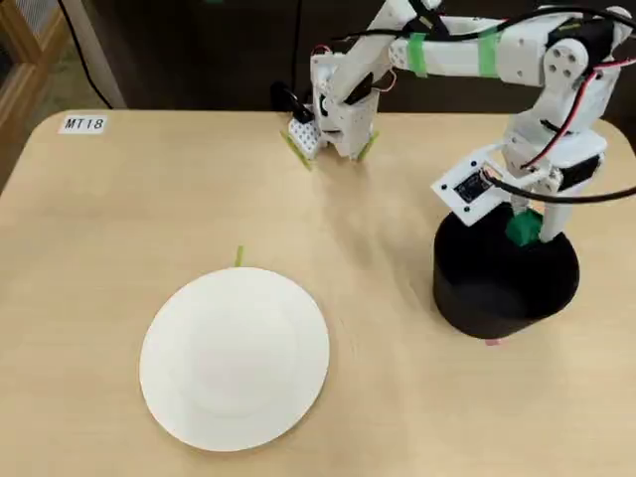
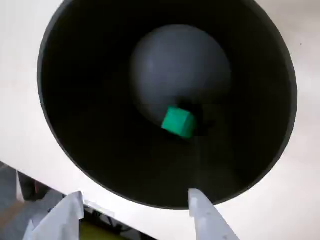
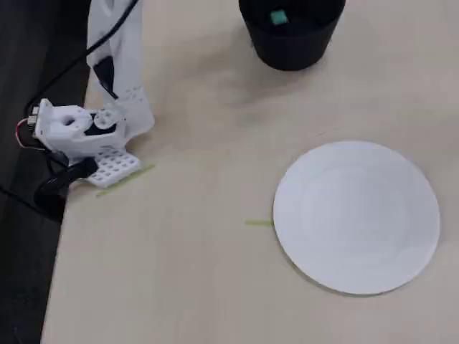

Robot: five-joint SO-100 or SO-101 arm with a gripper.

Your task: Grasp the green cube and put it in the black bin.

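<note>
The black bin (image 1: 502, 288) stands at the right of the table in a fixed view, and at the top edge (image 3: 290, 43) in the other. The green cube (image 2: 177, 121) is tilted inside it near the floor and touches neither finger. It also shows in the bin's mouth in both fixed views (image 1: 524, 228) (image 3: 278, 17). My gripper (image 2: 135, 195) hangs just above the bin's rim, open, with nothing between its fingers. In a fixed view the gripper (image 1: 522, 206) sits right over the bin's mouth. The other fixed view leaves the gripper out of frame.
A flat white plate (image 1: 235, 358) (image 3: 356, 215) lies on the wooden table, well to the left of the bin in a fixed view. A thin yellow-green strip (image 1: 238, 256) (image 3: 258, 223) lies by its rim. The arm's base (image 1: 333, 109) (image 3: 93, 136) stands at the table's edge.
</note>
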